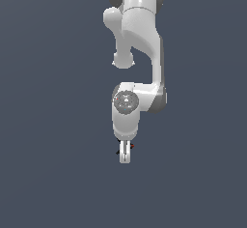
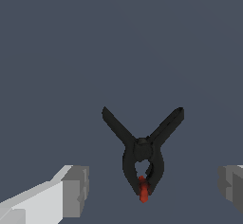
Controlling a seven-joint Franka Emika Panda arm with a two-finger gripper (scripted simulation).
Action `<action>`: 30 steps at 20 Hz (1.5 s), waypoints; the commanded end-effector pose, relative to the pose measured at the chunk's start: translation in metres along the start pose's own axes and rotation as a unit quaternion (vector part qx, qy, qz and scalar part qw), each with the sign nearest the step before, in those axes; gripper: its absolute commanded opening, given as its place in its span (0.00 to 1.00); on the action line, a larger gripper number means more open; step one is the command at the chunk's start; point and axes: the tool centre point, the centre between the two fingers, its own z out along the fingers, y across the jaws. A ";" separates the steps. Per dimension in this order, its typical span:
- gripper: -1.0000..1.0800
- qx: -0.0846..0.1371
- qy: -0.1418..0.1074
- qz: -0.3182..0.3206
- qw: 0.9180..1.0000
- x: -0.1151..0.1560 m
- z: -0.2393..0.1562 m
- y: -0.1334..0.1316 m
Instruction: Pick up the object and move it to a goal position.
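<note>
The object is a small black clamp with two splayed handles and a red tip, lying on the dark grey floor. In the wrist view it sits between my two grey fingertips, which stand far apart and do not touch it. My gripper is open around it. In the exterior view the white gripper points straight down and hides most of the object. Only black and red specks show beside the fingers.
The white arm hangs down from the upper middle of the exterior view. A uniform dark grey floor surrounds it on all sides.
</note>
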 end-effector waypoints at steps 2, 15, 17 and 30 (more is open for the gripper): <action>0.96 0.000 0.000 0.000 1.000 0.000 0.008 0.000; 0.96 0.000 0.000 0.002 1.000 0.000 0.049 0.000; 0.00 0.000 0.000 0.002 1.000 0.000 0.049 0.000; 0.00 0.000 0.000 0.002 1.000 -0.003 0.044 0.001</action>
